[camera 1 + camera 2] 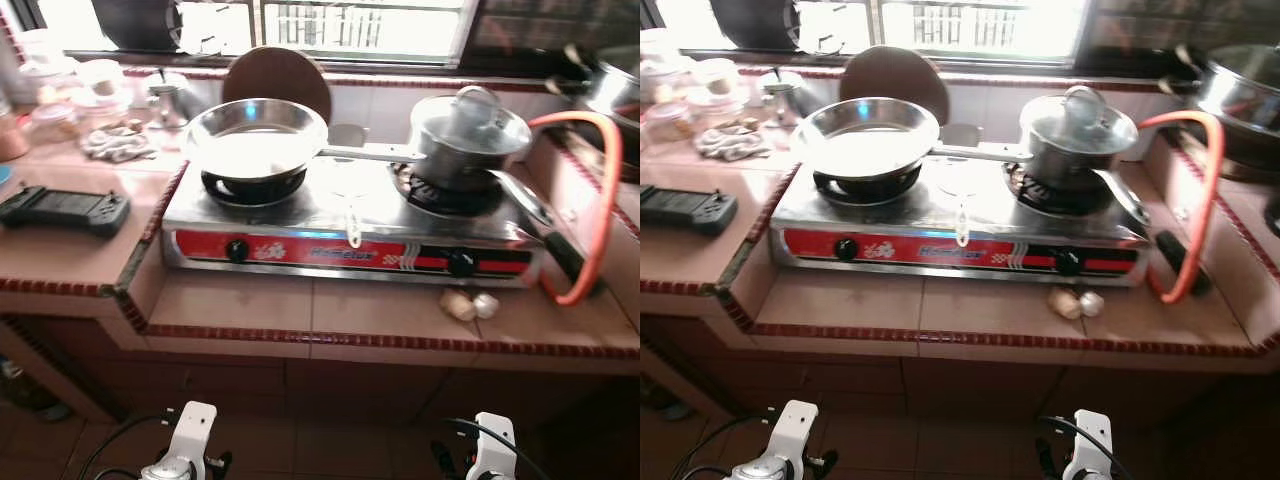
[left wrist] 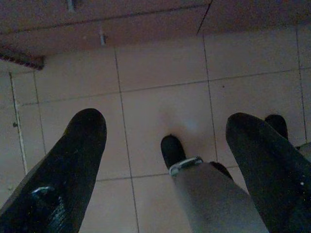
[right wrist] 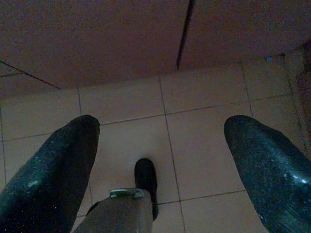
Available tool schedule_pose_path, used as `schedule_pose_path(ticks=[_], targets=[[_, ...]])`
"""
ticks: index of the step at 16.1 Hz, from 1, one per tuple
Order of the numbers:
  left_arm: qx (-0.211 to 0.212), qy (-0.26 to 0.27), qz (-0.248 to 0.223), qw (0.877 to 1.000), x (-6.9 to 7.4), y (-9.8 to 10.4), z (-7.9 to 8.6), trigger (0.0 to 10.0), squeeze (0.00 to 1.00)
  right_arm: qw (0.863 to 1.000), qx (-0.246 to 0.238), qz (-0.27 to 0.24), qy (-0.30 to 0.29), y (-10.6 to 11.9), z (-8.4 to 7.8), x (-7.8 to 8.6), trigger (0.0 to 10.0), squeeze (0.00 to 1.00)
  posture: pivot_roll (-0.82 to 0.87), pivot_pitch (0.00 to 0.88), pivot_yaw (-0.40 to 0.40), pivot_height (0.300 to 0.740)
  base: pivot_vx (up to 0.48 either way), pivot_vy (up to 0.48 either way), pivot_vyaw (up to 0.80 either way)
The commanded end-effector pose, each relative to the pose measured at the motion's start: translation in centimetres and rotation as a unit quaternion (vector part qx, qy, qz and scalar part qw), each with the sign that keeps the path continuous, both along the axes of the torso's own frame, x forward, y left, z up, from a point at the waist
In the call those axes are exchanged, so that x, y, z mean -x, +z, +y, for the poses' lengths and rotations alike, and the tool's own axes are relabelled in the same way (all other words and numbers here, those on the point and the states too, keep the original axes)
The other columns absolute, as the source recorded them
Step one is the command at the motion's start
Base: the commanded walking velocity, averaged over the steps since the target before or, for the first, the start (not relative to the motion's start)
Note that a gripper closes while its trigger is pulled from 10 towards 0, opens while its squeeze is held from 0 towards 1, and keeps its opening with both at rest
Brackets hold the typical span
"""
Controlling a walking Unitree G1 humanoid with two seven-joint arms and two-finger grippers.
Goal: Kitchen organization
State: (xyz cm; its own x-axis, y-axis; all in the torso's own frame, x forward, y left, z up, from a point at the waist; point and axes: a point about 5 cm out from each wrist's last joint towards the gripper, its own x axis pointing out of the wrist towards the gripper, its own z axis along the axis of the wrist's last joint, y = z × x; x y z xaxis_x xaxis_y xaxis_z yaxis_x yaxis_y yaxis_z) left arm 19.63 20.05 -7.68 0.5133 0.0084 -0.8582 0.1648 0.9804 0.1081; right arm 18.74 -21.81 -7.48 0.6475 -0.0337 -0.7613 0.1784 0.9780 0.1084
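Two-burner stove [image 1: 350,235] on tiled counter [image 1: 300,310]: empty steel pan [image 1: 255,135] left burner, lidded pot [image 1: 468,140] right. Garlic [image 1: 468,304] in front; orange hose [image 1: 600,200] alongside. Left hand [image 2: 165,141] and right hand [image 3: 163,141] hang low, fingers apart, over floor [image 3: 204,145].

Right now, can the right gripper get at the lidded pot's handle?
Probably not yet: the right gripper hangs open by the floor, below counter level. The lidded pot handle juts out unobstructed once raised.

Left pincer [image 2: 165,141] spread wide above pale floor tiles [image 2: 160,82]
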Motion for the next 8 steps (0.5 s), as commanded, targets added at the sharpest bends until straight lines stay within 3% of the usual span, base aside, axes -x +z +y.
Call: schedule_pose_path(ticks=[1,6,8], targets=[[-0.004,-0.006,0.008,1.0,0.47,-0.27,-0.16,10.0,0.0,1.0,-0.002,0.005,0.004,-0.11,0.01,0.19,10.0,0.0,0.05,0.0,-0.023,0.74,0.0,0.0,0.0],[-0.004,-0.007,0.014,1.0,0.92,-0.49,-0.12,10.0,0.0,1.0,-0.001,0.009,0.002,-0.18,-0.04,0.33,10.0,0.0,0.05,0.0,-0.026,0.74,0.0,0.0,0.0],[-0.007,-0.008,0.016,1.0,1.06,-0.51,0.16,10.0,0.0,1.0,0.0,0.01,0.002,-0.19,-0.04,0.35,10.0,0.0,0.05,0.0,-0.025,0.74,-0.281,0.0,0.0]])
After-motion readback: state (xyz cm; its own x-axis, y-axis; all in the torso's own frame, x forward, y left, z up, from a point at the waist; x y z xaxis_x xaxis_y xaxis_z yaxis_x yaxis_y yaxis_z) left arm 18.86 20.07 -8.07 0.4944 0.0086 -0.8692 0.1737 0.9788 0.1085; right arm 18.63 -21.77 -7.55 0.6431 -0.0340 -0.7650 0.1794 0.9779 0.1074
